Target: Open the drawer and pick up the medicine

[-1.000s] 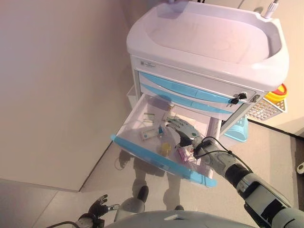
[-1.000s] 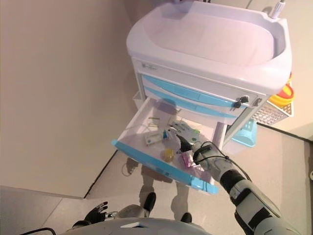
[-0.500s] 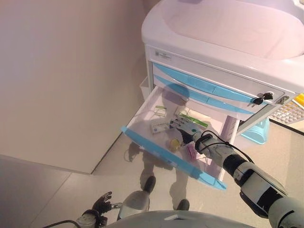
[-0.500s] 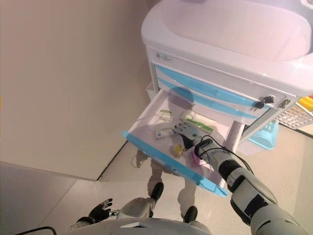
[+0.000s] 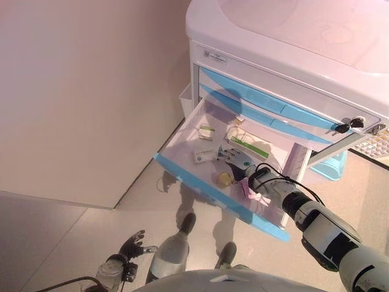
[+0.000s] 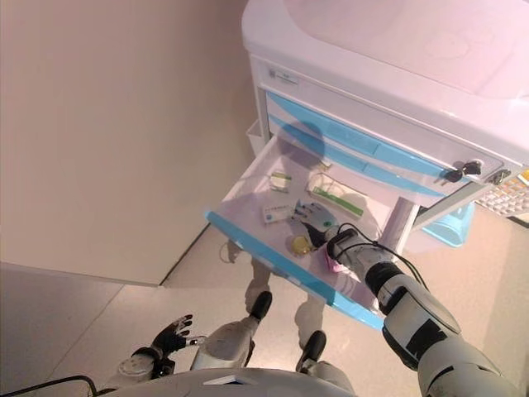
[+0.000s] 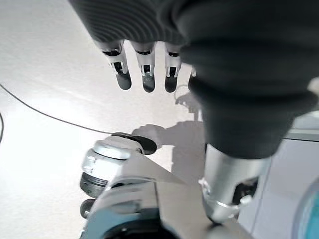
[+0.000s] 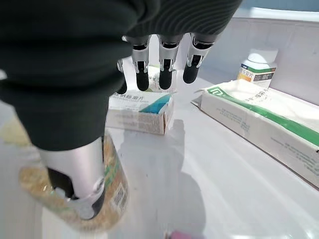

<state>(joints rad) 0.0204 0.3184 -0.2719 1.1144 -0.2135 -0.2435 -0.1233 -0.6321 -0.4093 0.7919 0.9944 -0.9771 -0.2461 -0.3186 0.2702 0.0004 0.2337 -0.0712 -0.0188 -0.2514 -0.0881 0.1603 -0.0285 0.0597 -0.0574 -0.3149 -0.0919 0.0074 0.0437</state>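
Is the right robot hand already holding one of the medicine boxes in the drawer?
No, the right robot hand has its fingers straight above the small blue and white box, with nothing held in it.

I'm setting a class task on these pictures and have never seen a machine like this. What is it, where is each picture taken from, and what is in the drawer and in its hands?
This is a humanoid robot with two arms and fingered hands. Two pictures come from cameras on its head, looking down; the other two come from cameras on its wrists, looking along each hand.

Before it stands a white cart with blue-fronted drawers. One drawer is pulled open. Inside lie a white and blue medicine box, a long white and green box, a small white bottle, a yellow-capped bottle and a pink pack.

The right hand is over the drawer with its fingers straight, above the white and blue box, holding nothing. The left hand hangs low near the floor, open and empty.
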